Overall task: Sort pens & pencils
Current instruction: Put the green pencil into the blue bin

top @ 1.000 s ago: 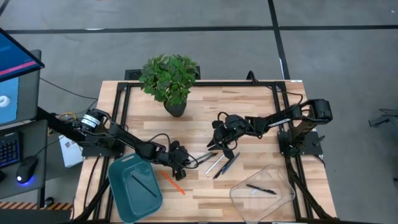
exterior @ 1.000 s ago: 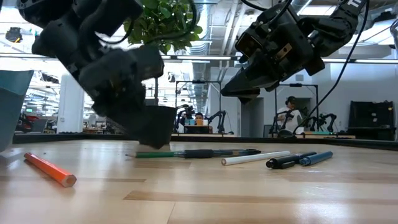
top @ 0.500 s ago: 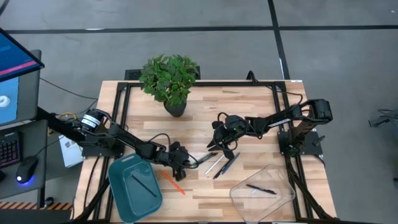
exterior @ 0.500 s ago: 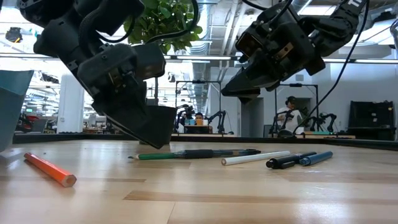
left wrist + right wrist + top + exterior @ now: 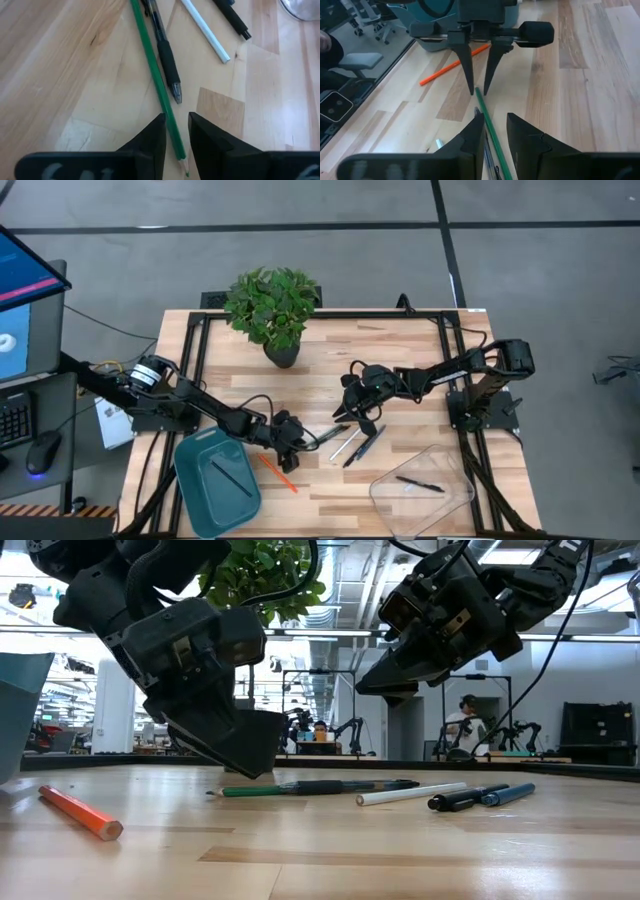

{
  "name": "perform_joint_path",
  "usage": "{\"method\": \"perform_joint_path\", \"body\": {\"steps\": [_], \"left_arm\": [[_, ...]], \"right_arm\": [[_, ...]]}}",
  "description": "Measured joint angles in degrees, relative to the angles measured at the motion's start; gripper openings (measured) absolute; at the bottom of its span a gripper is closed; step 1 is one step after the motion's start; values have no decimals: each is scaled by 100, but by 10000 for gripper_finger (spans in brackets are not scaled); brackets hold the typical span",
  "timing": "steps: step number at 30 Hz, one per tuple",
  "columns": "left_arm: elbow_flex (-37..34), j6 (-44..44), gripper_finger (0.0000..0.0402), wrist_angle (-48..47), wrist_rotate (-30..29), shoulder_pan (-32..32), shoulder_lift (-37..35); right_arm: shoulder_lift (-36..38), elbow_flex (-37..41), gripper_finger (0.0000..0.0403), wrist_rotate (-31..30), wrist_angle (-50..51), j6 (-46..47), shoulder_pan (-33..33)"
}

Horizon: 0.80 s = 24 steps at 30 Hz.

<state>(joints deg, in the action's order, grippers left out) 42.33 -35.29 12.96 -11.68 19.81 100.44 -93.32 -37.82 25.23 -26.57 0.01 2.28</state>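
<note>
A green pencil (image 5: 155,75) lies flat on the wood next to a black pen (image 5: 167,57), a whitish pen (image 5: 205,30) and another dark pen (image 5: 230,17). My left gripper (image 5: 176,122) is open, just above the table, with one finger on either side of the green pencil's pointed end and no visible touch. My right gripper (image 5: 495,122) is open and raised above the other end of the same pencil (image 5: 490,125). The orange pencil (image 5: 278,473) lies apart, beside the teal tray (image 5: 200,490). In the low view a blue pen (image 5: 505,794) lies rightmost.
The teal tray holds one dark pen (image 5: 232,478). A clear container (image 5: 445,505) near the table's front right holds another dark pen (image 5: 418,484). A potted plant (image 5: 272,305) stands toward the far edge. Bare wood lies between plant and pens.
My left gripper has shifted a little and tipped over the green pencil's pointed end. The pencils and pens lie where they were.
</note>
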Motion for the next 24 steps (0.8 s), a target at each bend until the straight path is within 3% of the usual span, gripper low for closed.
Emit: {"method": "perform_joint_path", "body": {"steps": [11,24], "left_arm": [[0,-95,122,-83,-15,0,-2],[2,-258,123,-239,-307,179,-4]], "right_arm": [[0,-2,103,0,-1,0,0],[0,-2,103,0,-2,-2,7]]}}
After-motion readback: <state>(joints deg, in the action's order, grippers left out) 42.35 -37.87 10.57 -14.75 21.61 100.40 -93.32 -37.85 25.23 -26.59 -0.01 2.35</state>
